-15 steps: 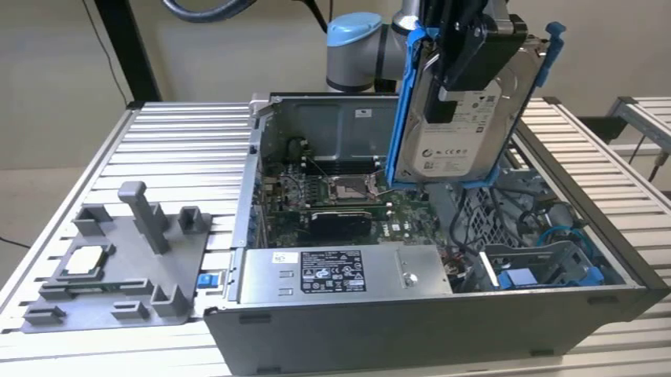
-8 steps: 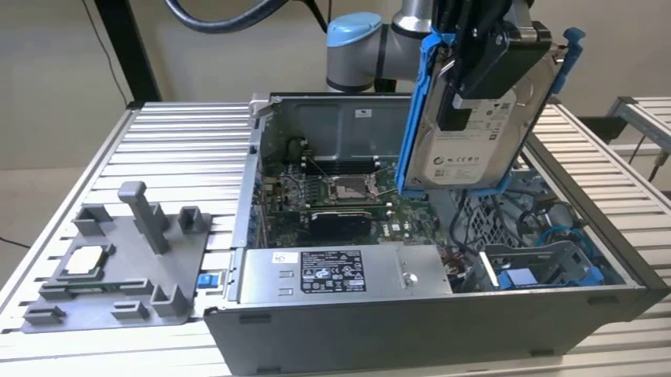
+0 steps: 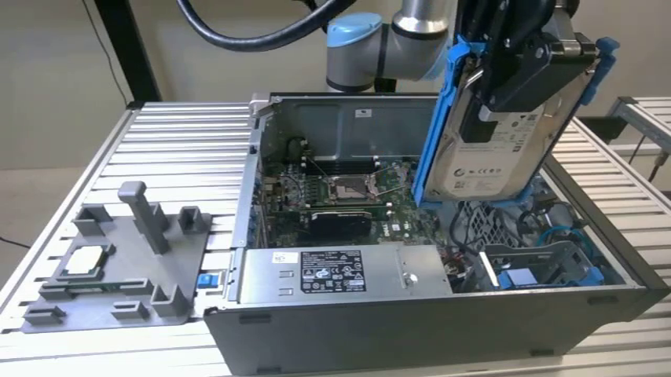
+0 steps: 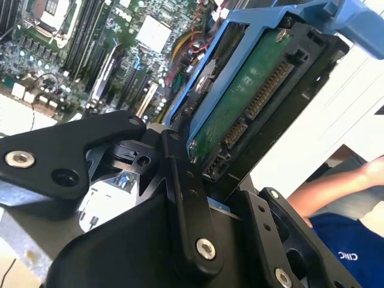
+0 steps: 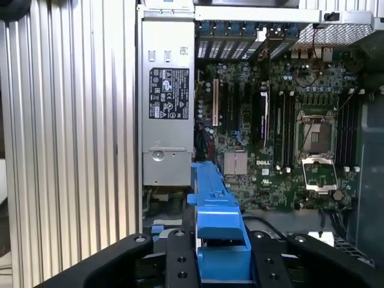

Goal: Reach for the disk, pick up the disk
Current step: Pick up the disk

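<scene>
Your gripper (image 3: 521, 75) is clenched on the disk (image 3: 501, 149), which hangs upright in the air above the open case (image 3: 441, 330). The pick-up looks done; judge the grip firm before any travel. Below lie cables (image 3: 477, 220), and farther off the motherboard (image 3: 346, 196).

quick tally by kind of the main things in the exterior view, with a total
disk, held up over the case by the gripper: 1
open computer case: 1
grey metal box with a sticker, inside the case: 1
grey fixture tray on the table: 1
small square chip on the tray: 1
total: 5
</scene>
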You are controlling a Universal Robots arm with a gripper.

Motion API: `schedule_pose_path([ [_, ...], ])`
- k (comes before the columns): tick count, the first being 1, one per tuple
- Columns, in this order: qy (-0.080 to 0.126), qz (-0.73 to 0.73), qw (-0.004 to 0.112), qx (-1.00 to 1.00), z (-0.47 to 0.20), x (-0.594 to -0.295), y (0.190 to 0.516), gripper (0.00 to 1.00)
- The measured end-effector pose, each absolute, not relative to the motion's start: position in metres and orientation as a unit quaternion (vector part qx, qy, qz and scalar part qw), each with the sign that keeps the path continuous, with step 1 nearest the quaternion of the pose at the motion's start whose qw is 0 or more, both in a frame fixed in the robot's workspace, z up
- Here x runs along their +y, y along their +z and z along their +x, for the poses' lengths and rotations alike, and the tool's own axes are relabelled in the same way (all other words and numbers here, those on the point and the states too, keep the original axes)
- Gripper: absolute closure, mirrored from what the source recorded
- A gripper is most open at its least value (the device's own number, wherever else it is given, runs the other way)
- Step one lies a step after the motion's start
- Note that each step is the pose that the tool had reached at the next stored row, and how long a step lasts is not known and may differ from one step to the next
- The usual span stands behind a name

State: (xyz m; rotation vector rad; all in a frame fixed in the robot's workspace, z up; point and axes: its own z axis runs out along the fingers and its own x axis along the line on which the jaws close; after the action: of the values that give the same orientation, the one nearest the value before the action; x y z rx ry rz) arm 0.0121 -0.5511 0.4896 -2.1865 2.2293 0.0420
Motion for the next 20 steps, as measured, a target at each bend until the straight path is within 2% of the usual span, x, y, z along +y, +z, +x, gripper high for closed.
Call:
schedule_pose_path([
  [20, 0.016, -0.700, 0.007, 0.714, 0.068, -0.576, 0.488, 1.00],
])
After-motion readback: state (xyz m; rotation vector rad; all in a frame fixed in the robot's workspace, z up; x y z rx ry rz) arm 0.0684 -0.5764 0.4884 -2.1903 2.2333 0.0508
